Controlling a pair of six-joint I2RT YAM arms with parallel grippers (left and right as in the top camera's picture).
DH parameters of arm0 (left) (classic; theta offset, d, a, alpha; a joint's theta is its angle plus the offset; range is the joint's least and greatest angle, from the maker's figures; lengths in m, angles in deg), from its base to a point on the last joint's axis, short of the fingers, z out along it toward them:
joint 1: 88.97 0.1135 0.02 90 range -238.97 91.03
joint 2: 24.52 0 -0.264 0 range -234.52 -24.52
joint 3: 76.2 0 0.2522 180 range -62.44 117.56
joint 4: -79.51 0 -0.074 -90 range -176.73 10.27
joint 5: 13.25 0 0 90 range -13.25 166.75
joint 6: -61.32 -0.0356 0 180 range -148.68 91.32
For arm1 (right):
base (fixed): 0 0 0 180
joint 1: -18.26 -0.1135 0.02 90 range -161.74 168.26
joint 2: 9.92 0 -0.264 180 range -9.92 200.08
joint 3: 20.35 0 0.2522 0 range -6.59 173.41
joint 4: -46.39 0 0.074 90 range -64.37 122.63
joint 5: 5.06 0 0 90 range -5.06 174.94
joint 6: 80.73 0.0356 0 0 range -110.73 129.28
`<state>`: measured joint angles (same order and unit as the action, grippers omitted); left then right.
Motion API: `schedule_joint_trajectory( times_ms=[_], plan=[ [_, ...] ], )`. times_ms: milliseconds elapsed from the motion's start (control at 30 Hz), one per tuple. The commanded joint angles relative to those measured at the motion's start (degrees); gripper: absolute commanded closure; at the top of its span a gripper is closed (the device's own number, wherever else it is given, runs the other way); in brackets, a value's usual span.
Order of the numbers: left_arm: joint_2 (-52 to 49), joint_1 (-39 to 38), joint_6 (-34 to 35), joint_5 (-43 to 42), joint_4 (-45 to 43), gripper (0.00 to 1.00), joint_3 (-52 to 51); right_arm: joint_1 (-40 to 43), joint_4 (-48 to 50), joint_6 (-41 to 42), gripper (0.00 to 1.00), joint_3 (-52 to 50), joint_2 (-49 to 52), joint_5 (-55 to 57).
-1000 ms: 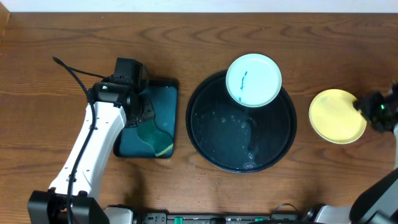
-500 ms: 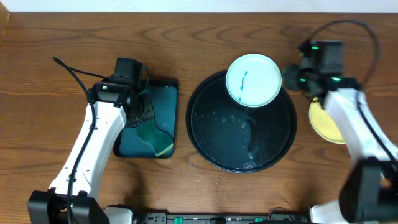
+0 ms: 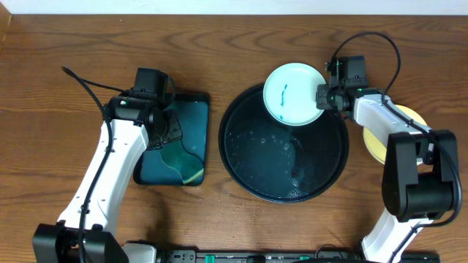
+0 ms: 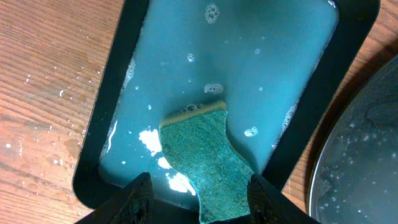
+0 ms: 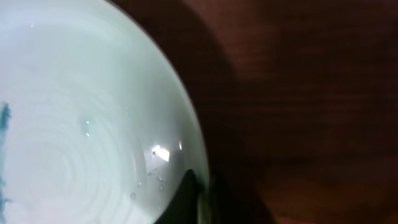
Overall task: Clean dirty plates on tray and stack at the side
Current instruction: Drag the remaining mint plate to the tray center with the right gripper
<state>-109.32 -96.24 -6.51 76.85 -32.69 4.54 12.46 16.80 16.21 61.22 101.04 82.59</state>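
A pale cyan plate (image 3: pixel 292 93) with a small blue smear rests on the far rim of the round black tray (image 3: pixel 256 175). My right gripper (image 3: pixel 323 97) is shut on the plate's right edge. In the right wrist view the plate (image 5: pixel 81 118) fills the left side, its rim pinched between the dark fingers of the gripper (image 5: pixel 205 199). A pale yellow plate (image 3: pixel 376 146) lies on the wood to the right, partly hidden under the right arm. My left gripper (image 4: pixel 199 193) stands open over the teal tray, with a green sponge (image 4: pixel 205 155) lying in the tray below its fingers and a gap on the left.
The teal rectangular tray (image 3: pixel 191 117) holds soapy water (image 4: pixel 249 62) and sits left of the black tray. Water beads lie on the black tray's floor. A cable (image 3: pixel 84 84) trails from the left arm. Brown tabletop (image 3: pixel 219 44) stretches along the far edge.
My right arm swung in from the yellow plate at the far right to the cyan plate and shut on its rim, nudging the plate slightly left. The left arm has not moved.
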Motion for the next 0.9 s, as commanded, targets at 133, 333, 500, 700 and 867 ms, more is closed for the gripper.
schedule_joint_trajectory(
  times_ms=[133, 333, 500, 700, 867],
  plan=[
    [-0.3, 0.2, -0.7, 0.1, 0.6, 0.50, -0.1, -0.3, -10.3, -0.6, 0.99, -0.5, -7.2, 0.3],
    [-0.3, 0.2, -0.7, 0.1, 3.0, 0.50, -0.1, -0.3, -29.0, 4.1, 0.99, -0.5, -15.9, -1.0],
    [-0.3, 0.2, -0.7, 0.0, 5.9, 0.50, -0.7, -0.5, -39.1, 9.2, 0.99, -2.9, -15.8, -1.2],
    [-0.3, 0.2, 10.2, -1.0, -0.1, 0.50, -9.3, -1.8, -31.5, 13.4, 0.99, -11.8, -15.8, -8.2],
    [-1.0, 0.2, 16.1, -5.8, -12.4, 0.50, -18.9, -3.2, -26.7, 13.4, 0.99, -14.0, -15.8, -9.0]
  ],
)
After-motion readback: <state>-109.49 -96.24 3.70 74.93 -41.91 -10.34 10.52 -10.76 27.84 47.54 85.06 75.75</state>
